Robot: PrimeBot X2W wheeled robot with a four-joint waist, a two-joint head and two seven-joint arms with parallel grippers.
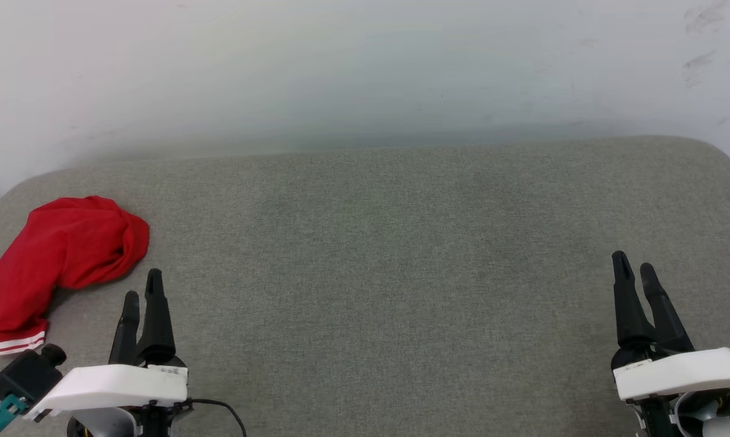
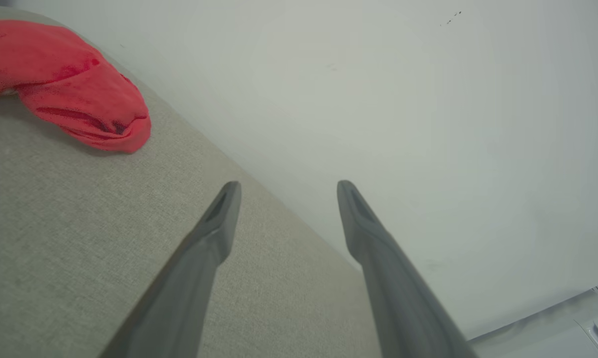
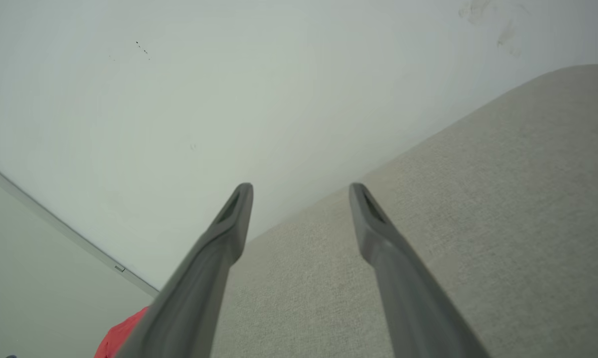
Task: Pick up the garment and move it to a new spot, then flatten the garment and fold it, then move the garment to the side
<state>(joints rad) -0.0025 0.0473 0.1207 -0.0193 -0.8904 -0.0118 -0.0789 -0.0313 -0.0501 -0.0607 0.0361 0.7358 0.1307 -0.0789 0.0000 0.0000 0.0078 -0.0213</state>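
The crumpled red shirt (image 1: 61, 255) is lying along the left edge of the grey padded surface (image 1: 371, 273), slanting away rightward. The left gripper (image 1: 142, 285), spread and empty, is hovering just right of it. The right gripper (image 1: 633, 261), also spread, is hanging near the right edge.

Red garment (image 1: 55, 255) crumpled, cushion's far-left corner.
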